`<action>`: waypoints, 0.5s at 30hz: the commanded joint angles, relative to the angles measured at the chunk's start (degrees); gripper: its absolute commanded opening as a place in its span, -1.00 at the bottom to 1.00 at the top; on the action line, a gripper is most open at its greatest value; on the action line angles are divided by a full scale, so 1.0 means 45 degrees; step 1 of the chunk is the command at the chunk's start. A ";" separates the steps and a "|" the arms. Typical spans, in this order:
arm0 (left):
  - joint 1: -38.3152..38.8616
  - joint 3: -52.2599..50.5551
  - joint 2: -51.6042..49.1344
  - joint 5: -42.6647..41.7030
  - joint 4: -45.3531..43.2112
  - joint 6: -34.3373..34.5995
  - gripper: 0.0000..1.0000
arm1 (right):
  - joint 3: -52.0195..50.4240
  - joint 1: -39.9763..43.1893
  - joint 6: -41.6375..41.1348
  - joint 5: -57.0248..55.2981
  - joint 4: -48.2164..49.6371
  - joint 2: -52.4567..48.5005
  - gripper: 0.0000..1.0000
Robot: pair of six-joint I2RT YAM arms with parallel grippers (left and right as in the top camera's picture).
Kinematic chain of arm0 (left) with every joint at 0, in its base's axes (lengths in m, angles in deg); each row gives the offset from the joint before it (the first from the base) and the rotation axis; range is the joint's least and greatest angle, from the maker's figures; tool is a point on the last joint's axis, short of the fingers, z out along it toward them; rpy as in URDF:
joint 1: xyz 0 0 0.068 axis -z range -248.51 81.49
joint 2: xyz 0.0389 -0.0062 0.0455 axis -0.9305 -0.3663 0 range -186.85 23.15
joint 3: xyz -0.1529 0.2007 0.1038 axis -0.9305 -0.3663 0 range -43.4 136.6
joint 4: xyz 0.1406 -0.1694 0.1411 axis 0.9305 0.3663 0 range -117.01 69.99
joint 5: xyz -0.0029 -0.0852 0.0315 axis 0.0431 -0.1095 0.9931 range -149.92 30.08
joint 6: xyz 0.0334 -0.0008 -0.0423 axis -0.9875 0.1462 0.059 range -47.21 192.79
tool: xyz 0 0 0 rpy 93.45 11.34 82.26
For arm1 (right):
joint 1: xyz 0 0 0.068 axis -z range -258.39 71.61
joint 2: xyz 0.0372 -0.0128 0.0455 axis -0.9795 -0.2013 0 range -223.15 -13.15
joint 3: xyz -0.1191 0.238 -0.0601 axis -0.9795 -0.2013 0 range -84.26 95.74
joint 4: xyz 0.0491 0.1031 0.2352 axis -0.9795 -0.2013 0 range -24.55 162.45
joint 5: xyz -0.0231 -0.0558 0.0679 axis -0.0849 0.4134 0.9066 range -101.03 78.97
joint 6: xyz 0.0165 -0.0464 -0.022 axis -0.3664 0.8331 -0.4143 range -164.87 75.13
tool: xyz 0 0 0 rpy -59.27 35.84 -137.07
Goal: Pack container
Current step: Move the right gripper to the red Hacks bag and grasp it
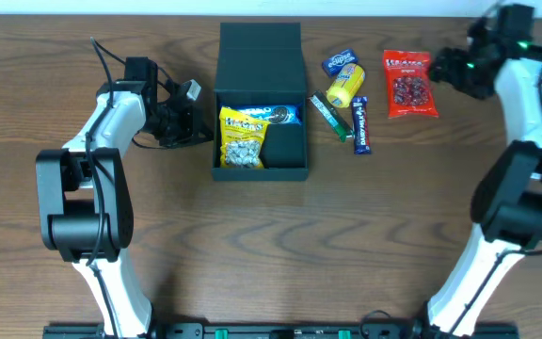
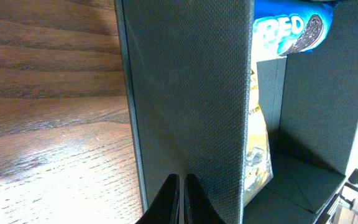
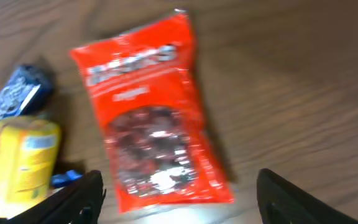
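Note:
The dark teal container [image 1: 261,170] stands open at the table's middle, its lid [image 1: 261,42] folded back. Inside lie a yellow snack bag [image 1: 240,137] and a blue Oreo packet [image 1: 285,116]. My left gripper [image 1: 199,124] is shut and empty, its fingertips [image 2: 183,186] against the container's left outer wall [image 2: 191,93]. My right gripper [image 1: 438,71] is open above the table at the red snack bag [image 1: 410,84], which lies flat between the spread fingers in the right wrist view [image 3: 151,118].
Right of the container lie a yellow packet [image 1: 344,85], a small blue packet [image 1: 339,61], a green bar [image 1: 327,115] and a dark blue bar [image 1: 361,124]. The yellow packet [image 3: 20,165] and blue packet [image 3: 20,92] also show in the right wrist view.

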 commanded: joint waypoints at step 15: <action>0.0063 -0.0083 -0.0092 -0.0199 0.0010 0.0049 -0.88 | -0.0087 0.0301 -0.0651 0.3589 0.1608 -0.2812 0.53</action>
